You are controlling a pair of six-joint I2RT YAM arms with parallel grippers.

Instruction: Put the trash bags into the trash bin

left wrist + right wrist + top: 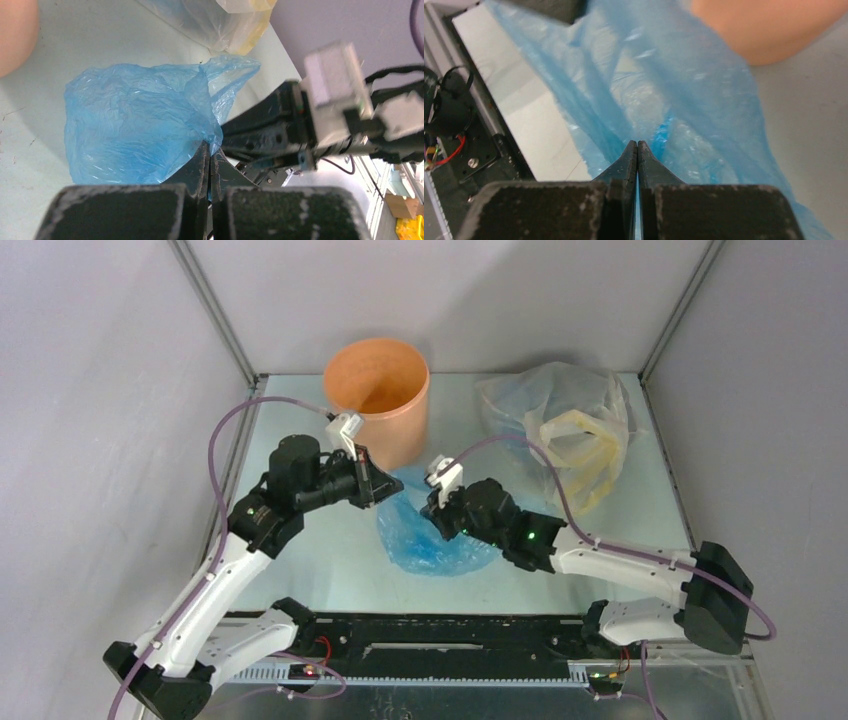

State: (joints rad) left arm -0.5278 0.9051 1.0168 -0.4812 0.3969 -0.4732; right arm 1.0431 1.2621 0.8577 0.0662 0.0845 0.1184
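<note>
Gripping the trash bag (135, 125) from two sides, one arm each. Left gripper (209, 146): clamped tight on a gathered fold at the bag's edge, blue film bunched right against the fingertips (200, 165) in the left wrist view. Right gripper (637, 146): likewise closed, tips pressed together into the film; appears to have a thin pleat caught between the pads, but hard to judge how much from the right wrist view, with film filling most of it. From above: bag crumpled, glossy, translucent light blue, held up above the table (320, 560) near its middle, between the two wrists. Not in the trash bin (400, 435); hangs just in front of it, on the near side. Bin upright at the far edge of the table, orange, round mouth facing up. Left gripper beside the bin's near wall, close to it, contact not discernible. Right gripper a little to the right of that, over the bag's middle part. Pale camera block (335, 90) of the right wrist just beside the bag in the left wrist view. Clear plastic sack (570, 430) with pale yellow contents at the far right corner, apart from the blue bag, touched by neither arm.
</note>
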